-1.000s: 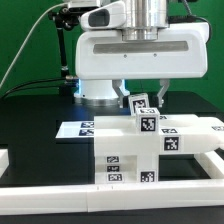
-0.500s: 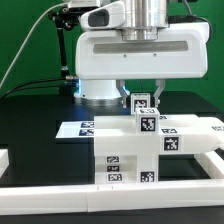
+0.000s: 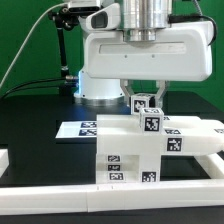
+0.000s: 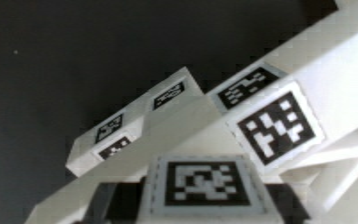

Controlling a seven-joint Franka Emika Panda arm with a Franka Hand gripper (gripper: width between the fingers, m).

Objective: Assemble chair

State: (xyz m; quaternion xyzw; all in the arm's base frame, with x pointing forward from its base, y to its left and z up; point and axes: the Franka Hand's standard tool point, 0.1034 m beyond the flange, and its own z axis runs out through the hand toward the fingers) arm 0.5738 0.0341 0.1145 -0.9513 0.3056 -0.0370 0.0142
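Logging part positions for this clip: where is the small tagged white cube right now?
In the exterior view the small tagged cube sits between the fingers of the hand, above the assembled chair block, right of centre, just behind its top tag.

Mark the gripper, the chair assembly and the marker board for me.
gripper (image 3: 143,97), exterior view, between its fingertips.
chair assembly (image 3: 128,160), exterior view, tagged front face.
marker board (image 3: 84,129), exterior view, its tagged top.

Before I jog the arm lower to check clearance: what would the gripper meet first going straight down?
Probably the small tagged white block between the gripper fingers; below it sits the assembled chair part. Depth is unclear.
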